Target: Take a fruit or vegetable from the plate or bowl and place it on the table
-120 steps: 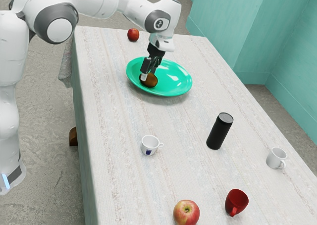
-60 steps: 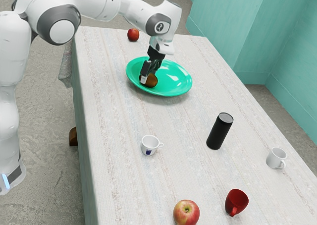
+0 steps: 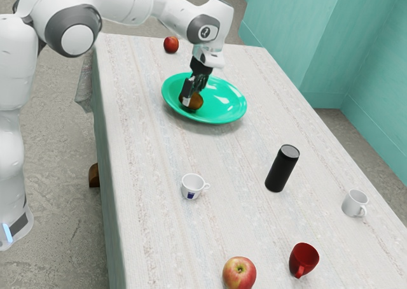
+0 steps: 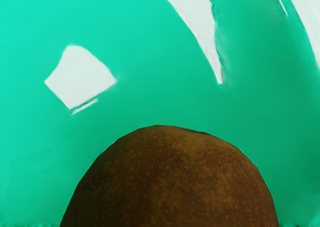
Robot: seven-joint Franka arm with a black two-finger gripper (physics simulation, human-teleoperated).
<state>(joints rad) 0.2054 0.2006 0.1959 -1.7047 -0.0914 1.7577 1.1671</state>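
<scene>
The brown fruit [image 3: 196,103] is in the green plate [image 3: 224,112], over toward the plate's rim on the exterior view's left and near side. In the wrist view its rounded top is dark and finely speckled with orange, with the green plate surface around it. The gripper [image 3: 193,98] reaches down into the plate right at the fruit, partly covering it in the exterior view; I cannot tell whether it has a grasp on the fruit or is released around it. Above the plate, the white arm [image 3: 117,2] comes in from the exterior view's upper left and bends down to the gripper. Beyond the plate, toward the exterior view's left, a red apple [image 3: 171,44] sits near the table's far edge. On the near side of the plate stands a small white cup [image 3: 189,188] with a blue mark, its handle toward the exterior view's right. A black cylinder [image 3: 280,169] stands upright, nearer than the plate and to the exterior view's right of it. Farther out that way from the plate is a white mug [image 3: 352,204]. Well apart from the plate, close to the exterior view's lower edge, are a red mug [image 3: 303,258] and a red-and-yellow apple [image 3: 240,275]. The plate and all these things are on the cloth-covered table [image 3: 156,152].
</scene>
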